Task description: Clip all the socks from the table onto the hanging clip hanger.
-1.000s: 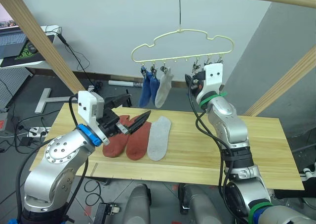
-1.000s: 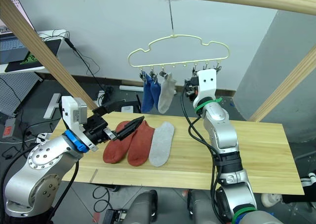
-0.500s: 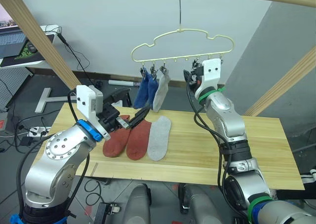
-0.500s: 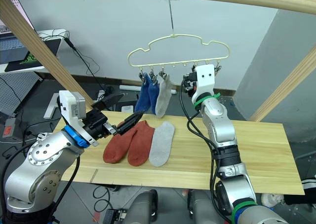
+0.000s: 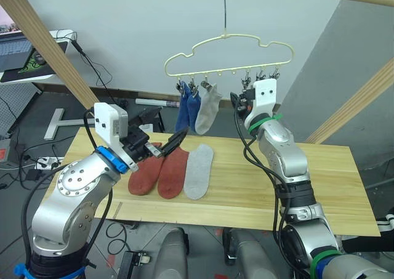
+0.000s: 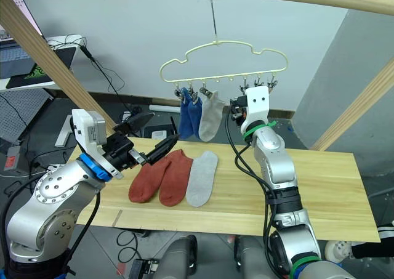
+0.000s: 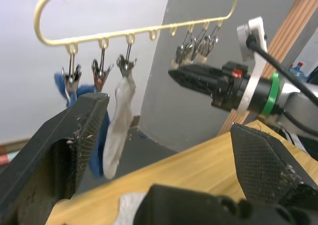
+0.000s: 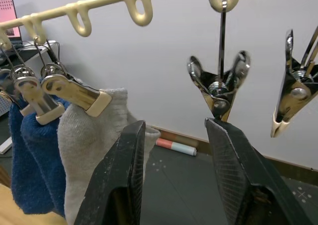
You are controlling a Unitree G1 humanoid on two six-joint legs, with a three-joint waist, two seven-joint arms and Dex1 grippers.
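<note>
Left eye view
Clip hanger (image 5: 228, 57): you see it hanging at 12 o'clock above the table (image 5: 320, 180); two blue socks (image 5: 187, 106) and one grey sock (image 5: 209, 109) are clipped at its left end.
Table socks: two rust-red socks (image 5: 161, 169) and a light grey sock (image 5: 198, 163) lie side by side near the centre.
Left gripper (image 5: 165, 133): your fingers stand apart, empty, above the red pair.
Right gripper (image 5: 239, 104): raised beneath the hanger's right-hand clips.

Left wrist view
Fingers (image 7: 74, 135): spread wide, nothing between them.
Bare clips (image 7: 196, 43): three, at the hanger's far end.

Right wrist view
Fingers (image 8: 124, 180): parted, empty.
Empty clip (image 8: 218, 88): just above them, untouched.
Clipped grey sock (image 8: 94, 150): beside it.
</note>
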